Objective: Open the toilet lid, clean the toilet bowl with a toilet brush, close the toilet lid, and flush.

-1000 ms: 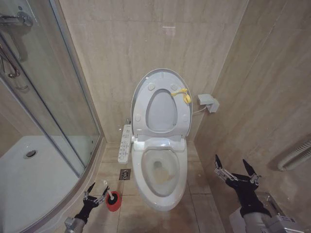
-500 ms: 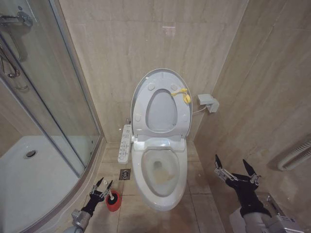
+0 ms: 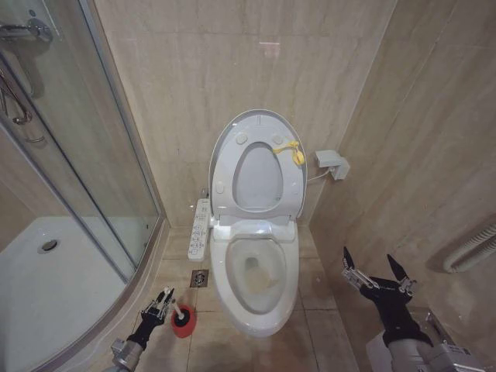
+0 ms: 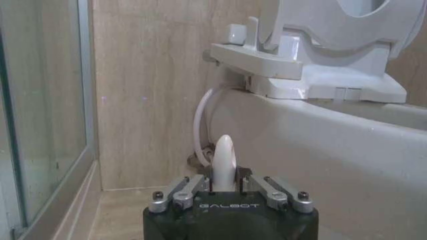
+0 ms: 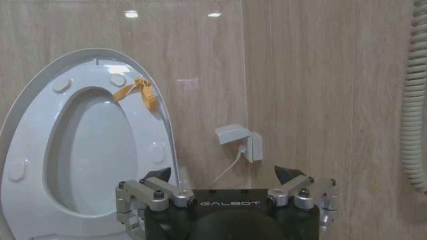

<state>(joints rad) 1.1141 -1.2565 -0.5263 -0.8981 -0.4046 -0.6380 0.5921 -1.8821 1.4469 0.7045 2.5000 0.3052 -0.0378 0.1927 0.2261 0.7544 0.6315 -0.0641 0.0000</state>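
Note:
The toilet lid stands raised against the back wall, seat ring up with it and a yellow tag at its edge; it also shows in the right wrist view as the toilet lid. Below it the toilet bowl lies uncovered. Left of the bowl, on the floor, sits the red cup holder with the toilet brush in it. My left gripper is shut on the brush's white handle, beside the bowl's side. My right gripper hangs open to the right of the bowl.
A glass shower enclosure and its curved sill close off the left. The button panel and a floor drain lie left of the bowl. A wall box with a cable and a ribbed hose are on the right wall.
My left gripper moved in over the red holder and its fingers went from open to shut on the brush handle. The right arm stayed still.

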